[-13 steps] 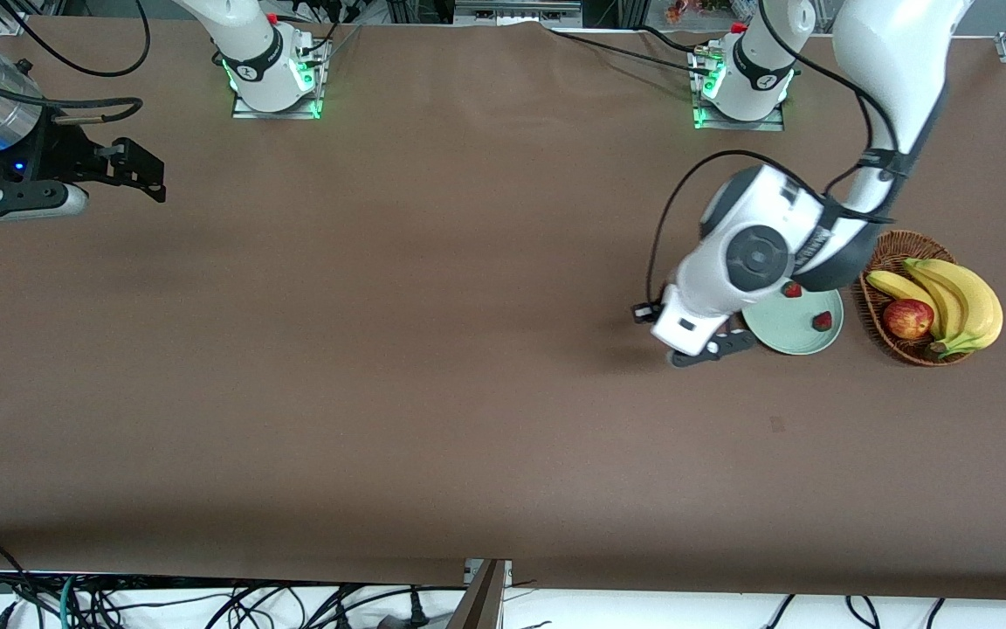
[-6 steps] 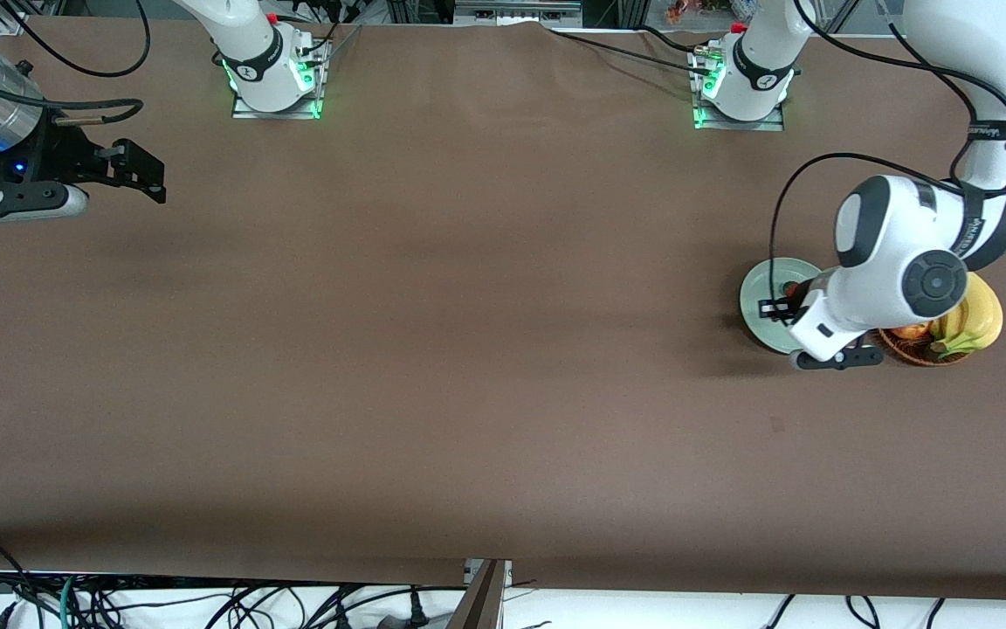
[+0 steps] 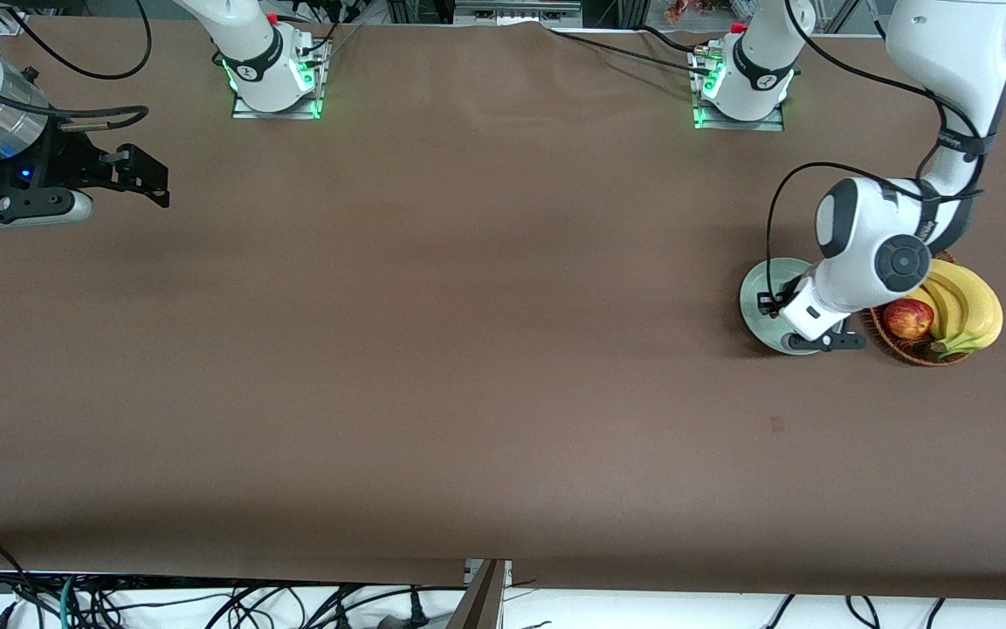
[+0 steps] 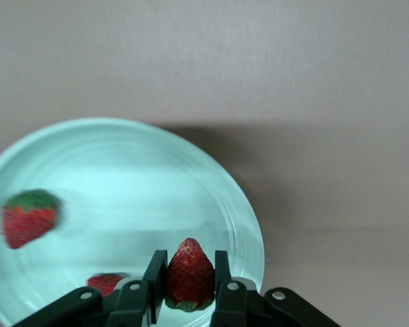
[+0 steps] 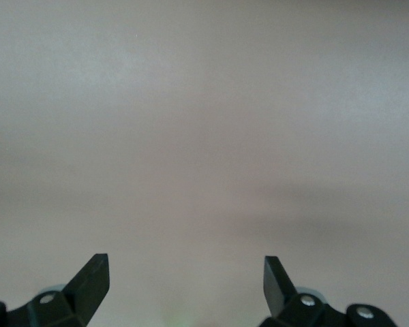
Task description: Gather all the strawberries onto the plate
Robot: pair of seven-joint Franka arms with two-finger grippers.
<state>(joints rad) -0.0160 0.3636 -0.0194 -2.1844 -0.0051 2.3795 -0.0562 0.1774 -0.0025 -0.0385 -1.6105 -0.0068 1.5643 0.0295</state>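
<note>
The pale mint-green plate [image 3: 758, 301] lies beside the fruit basket at the left arm's end of the table. My left gripper [image 4: 189, 264] hangs low over the plate [image 4: 136, 191], shut on a red strawberry [image 4: 189, 274] whose tip points outward. Two more strawberries lie in the plate, one [image 4: 28, 218] out on its floor and one [image 4: 106, 282] close to the fingers. In the front view the left hand hides all the berries. My right gripper [image 3: 150, 179] waits open and empty [image 5: 185, 271] over bare table at the right arm's end.
A brown wicker basket [image 3: 898, 350] holds bananas [image 3: 971, 304] and a red apple [image 3: 907, 318], right beside the plate and partly under the left arm. A brown cloth covers the table. Cables hang along the edge nearest the front camera.
The left arm swung with its strawberry from the plate's edge toward the right arm's end to over the plate by the basket, then settled lower. The right arm barely moved.
</note>
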